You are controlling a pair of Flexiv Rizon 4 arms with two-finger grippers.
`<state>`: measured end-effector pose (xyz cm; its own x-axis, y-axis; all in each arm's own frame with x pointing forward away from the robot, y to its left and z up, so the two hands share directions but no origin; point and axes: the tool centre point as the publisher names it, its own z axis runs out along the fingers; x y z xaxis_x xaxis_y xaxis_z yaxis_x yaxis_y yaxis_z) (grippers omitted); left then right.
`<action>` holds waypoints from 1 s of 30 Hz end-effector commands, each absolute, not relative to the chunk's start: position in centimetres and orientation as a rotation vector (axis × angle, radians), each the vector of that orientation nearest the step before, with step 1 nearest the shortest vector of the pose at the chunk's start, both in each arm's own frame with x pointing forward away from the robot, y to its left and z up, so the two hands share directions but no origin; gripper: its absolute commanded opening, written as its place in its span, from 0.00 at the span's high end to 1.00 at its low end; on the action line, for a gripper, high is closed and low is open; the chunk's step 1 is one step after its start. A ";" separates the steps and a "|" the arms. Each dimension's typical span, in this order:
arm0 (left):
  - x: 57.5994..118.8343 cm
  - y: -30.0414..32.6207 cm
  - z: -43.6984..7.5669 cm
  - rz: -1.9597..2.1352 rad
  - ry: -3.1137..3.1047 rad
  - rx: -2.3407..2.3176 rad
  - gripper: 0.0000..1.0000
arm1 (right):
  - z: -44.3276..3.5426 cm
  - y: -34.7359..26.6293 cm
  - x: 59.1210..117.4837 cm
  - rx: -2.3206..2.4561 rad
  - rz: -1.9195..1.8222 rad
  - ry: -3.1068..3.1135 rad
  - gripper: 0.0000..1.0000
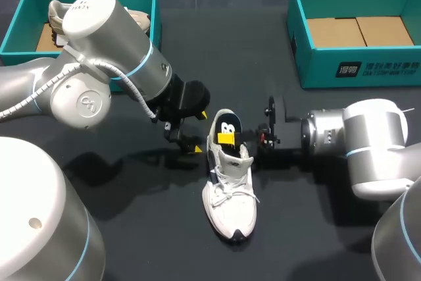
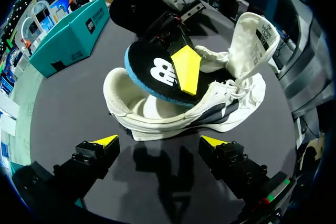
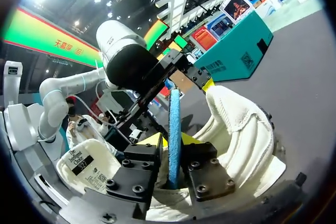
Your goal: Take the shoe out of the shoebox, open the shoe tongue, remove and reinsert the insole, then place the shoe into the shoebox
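The dark counter (image 1: 309, 235) carries two teal boxes at its far corners: the right shoebox (image 1: 358, 70) with a cardboard floor, and the left shoebox (image 1: 16, 27) with a pale shoe (image 1: 58, 14) inside. The white shoe (image 1: 230, 195) stands in the middle, well apart from both, its tongue raised. The black insole (image 1: 227, 125), blue underneath, sticks partway out of the shoe's opening, pinched by my right claw (image 1: 231, 139), while my left claw (image 2: 160, 141) hangs just beside the shoe, fingers spread, holding nothing.
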<state>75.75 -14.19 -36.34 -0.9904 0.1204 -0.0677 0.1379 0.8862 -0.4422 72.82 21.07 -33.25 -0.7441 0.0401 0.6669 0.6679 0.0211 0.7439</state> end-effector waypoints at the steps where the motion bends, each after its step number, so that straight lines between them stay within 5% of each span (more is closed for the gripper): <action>1: 75.7 -14.3 -36.4 -0.709 3.013 0.207 0.00 | -31.8 21.3 73.1 -0.705 -1.772 -1.880 0.58; 9: 75.7 -14.3 -36.4 -0.709 3.013 0.207 0.00 | -30.3 20.7 74.3 -0.684 -1.799 -1.933 0.61; 11: 75.7 -14.3 -36.4 -0.709 3.013 0.207 0.00 | -30.3 20.6 74.7 -0.685 -1.799 -1.933 0.74; 13: 75.7 -14.3 -36.4 -0.709 3.013 0.207 0.00 | -30.5 20.6 75.0 -0.689 -1.793 -1.926 1.00; 30: 75.7 -14.3 -36.4 -0.709 3.013 0.207 0.00 | -33.6 20.9 72.4 -0.806 -1.749 -1.840 1.00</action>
<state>75.75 -14.19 -36.34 -0.9904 0.1203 -0.0676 0.1379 0.8862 -0.4422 73.20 20.60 -33.44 -0.7143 0.0776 0.6955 0.6987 0.0227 0.7151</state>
